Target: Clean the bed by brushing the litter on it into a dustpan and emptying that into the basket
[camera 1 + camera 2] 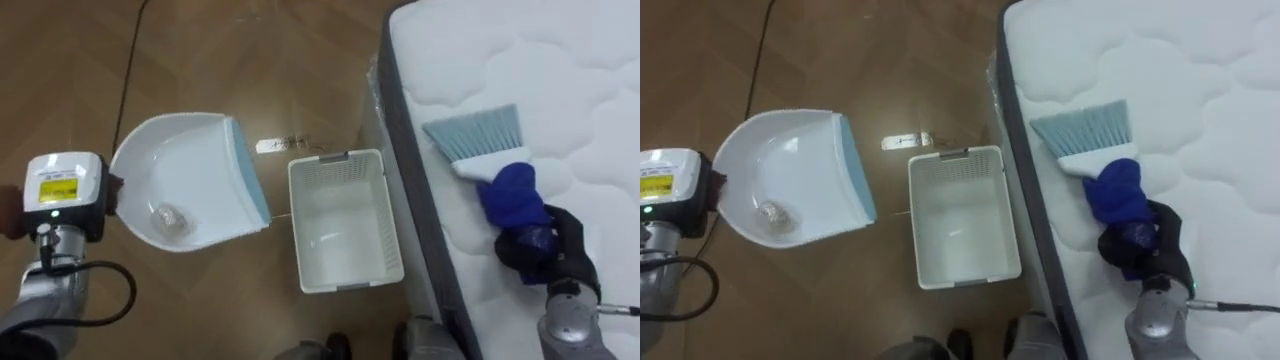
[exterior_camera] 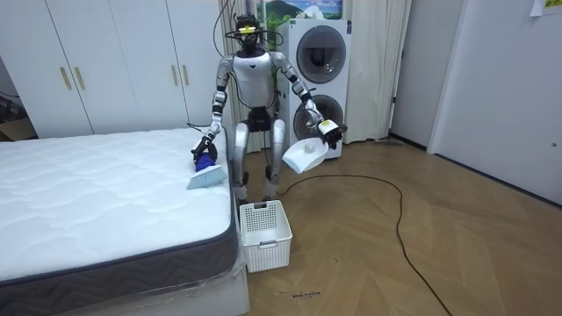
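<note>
The robot stands at the side of the bed [image 1: 560, 80], with a white basket [image 1: 340, 235] on the floor against the mattress edge at lower centre of the eye views. The left robot hand [image 2: 328, 129] is closed on the handle of a white dustpan [image 1: 195, 175], carried clear of the floor at the left of the frame and just left of the basket. A small crumpled scrap [image 1: 168, 217] lies in the pan's hollow. The pan appears to be kept level so the scrap stays in until it is tipped into the basket. The right robot hand [image 1: 545, 245], at lower right, is curled tight round the blue handle of a brush [image 1: 490, 160]. The pale bristles rest on the mattress, pointing to the upper part of the frame and seemingly parked there while the pan is emptied.
</note>
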{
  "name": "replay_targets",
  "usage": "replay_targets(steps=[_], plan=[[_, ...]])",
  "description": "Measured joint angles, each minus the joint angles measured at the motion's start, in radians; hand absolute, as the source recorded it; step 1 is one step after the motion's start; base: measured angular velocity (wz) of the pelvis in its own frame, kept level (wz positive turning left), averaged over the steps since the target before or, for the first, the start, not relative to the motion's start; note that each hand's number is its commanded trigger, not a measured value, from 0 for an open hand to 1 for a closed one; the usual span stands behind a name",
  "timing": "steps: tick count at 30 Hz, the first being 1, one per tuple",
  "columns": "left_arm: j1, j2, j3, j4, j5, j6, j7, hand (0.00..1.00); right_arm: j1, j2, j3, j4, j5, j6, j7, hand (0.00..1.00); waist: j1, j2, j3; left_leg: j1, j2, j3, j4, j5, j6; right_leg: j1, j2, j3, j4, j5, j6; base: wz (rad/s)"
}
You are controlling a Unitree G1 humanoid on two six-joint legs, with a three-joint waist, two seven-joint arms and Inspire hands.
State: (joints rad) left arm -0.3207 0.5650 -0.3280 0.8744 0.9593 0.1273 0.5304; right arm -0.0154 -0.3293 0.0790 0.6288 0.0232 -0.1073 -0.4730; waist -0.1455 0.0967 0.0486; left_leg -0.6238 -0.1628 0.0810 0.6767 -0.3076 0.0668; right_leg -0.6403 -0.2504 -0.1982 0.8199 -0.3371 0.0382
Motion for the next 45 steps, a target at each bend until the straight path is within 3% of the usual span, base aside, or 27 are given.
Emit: replay_targets(steps=[4,8,11,15,18,20,26,31,36,40,45], plan=[[-0.008,0.047,-0.06,-0.001,0.097,0.021,-0.057,1.0,-0.001,-0.003,0.008,-0.009,-0.016,-0.003,0.01,0.0,-0.013,0.012,0.0011,-0.009,0.011,0.024,0.004,0.0,0.001,-0.015,0.01,0.017,0.004,-0.005,0.002,-0.03],[-0.027,0.068,-0.084,-0.001,0.115,0.032,-0.096,1.0,-0.01,-0.021,0.01,-0.02,-0.12,-0.012,0.021,0.0,-0.033,0.041,0.0014,-0.009,0.011,0.044,0.006,0.001,0.002,-0.024,0.008,0.037,0.015,-0.014,0.005,-0.05],[-0.028,0.094,-0.147,-0.009,0.113,0.042,-0.147,1.0,-0.018,-0.029,0.013,-0.037,-0.128,-0.016,0.029,0.0,-0.054,0.077,0.001,-0.002,0.011,0.062,0.004,0.001,0.002,-0.028,0.007,0.055,0.021,-0.019,0.007,-0.12],[-0.019,0.12,-0.16,-0.034,0.128,0.051,-0.217,1.0,-0.036,-0.029,0.017,-0.059,-0.121,-0.026,0.035,0.0,-0.073,0.104,0.0012,0.008,0.009,0.089,-0.009,0.001,0.003,-0.044,0.01,0.092,0.039,-0.025,0.007,-0.15],[-0.019,0.137,-0.159,-0.05,0.15,0.064,-0.253,1.0,-0.04,-0.031,0.017,-0.056,-0.107,-0.036,0.039,0.0,-0.083,0.122,-0.0011,0.01,0.009,0.109,-0.018,0.012,0.022,-0.058,0.013,0.117,0.055,-0.032,0.008,-0.04],[-0.016,0.151,-0.16,-0.051,0.156,0.064,-0.28,1.0,-0.045,-0.031,0.019,-0.062,-0.106,-0.042,0.041,0.0,-0.093,0.139,0.0001,0.016,0.009,0.117,-0.025,0.022,0.059,-0.063,0.023,0.143,0.067,-0.033,0.007,-0.02],[-0.016,0.179,-0.162,-0.052,0.156,0.064,-0.348,1.0,-0.065,-0.031,0.031,-0.062,-0.107,-0.044,0.054,0.0,-0.1,0.147,-0.0009,0.027,0.008,0.132,-0.031,0.035,0.088,-0.068,0.037,0.175,0.083,-0.041,-0.001,-0.02],[-0.015,0.183,-0.189,-0.049,0.152,0.059,-0.41,1.0,-0.067,-0.032,0.043,-0.064,-0.11,-0.046,0.063,0.0,-0.108,0.147,-0.0009,0.031,0.008,0.133,-0.033,0.037,0.091,-0.067,0.041,0.181,0.085,-0.043,-0.003,0.01],[-0.018,0.193,-0.19,-0.038,0.14,0.057,-0.419,1.0,-0.074,-0.038,0.067,-0.065,-0.11,-0.051,0.062,0.0,-0.125,0.145,0.0005,0.023,0.008,0.133,-0.033,0.037,0.091,-0.074,0.04,0.18,0.084,-0.043,-0.003,0.0],[-0.025,0.194,-0.191,-0.034,0.047,0.053,-0.401,1.0,-0.078,-0.045,0.093,-0.061,-0.023,-0.057,0.046,0.0,-0.125,0.135,0.0064,0.024,0.01,0.133,-0.037,0.037,0.091,-0.072,0.043,0.18,0.08,-0.043,-0.003,0.0],[-0.027,0.192,-0.188,-0.019,-0.13,0.002,-0.299,1.0,-0.066,-0.047,0.097,-0.06,0.029,-0.078,0.016,0.0,-0.111,0.131,0.008,0.023,0.015,0.132,-0.035,0.035,0.094,-0.069,0.052,0.177,0.074,-0.043,-0.003,0.01]])
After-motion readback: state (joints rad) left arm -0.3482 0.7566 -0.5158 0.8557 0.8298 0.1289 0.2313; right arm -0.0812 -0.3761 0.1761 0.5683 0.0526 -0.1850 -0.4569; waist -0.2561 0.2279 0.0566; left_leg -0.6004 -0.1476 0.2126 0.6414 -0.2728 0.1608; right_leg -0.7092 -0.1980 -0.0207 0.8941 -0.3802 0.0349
